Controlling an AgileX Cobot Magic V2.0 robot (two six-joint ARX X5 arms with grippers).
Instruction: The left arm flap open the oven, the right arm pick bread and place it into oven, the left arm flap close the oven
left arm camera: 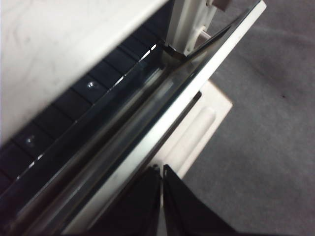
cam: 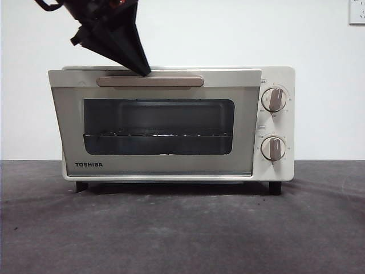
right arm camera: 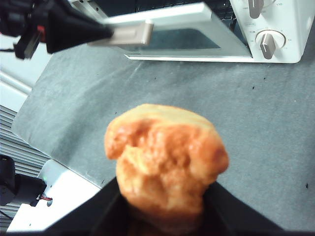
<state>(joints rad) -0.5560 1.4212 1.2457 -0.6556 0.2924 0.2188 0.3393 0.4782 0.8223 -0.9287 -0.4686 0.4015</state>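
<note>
The cream-white TOSHIBA oven [cam: 278, 77] stands at the middle of the table, with its glass door [cam: 159, 165] tilted a little open at the top. My left gripper [cam: 144, 71] comes down from the upper left with its jaws shut. Its tip rests at the door's top edge, just behind the beige bar handle [cam: 149, 81]. The left wrist view shows the gripper [left arm camera: 161, 194] by the handle [left arm camera: 197, 132]. My right gripper [right arm camera: 165, 201] is shut on the golden-orange bread [right arm camera: 165, 157] and holds it above the table, well in front of the oven [right arm camera: 278, 22]. The bread is out of the front view.
A wire rack [cam: 158, 136] shows through the door window with nothing on it. Two beige knobs [cam: 275, 100] sit on the oven's right side. The dark grey table cloth [cam: 182, 228] stretches in front. The table's edge and a white base [right arm camera: 59, 196] show in the right wrist view.
</note>
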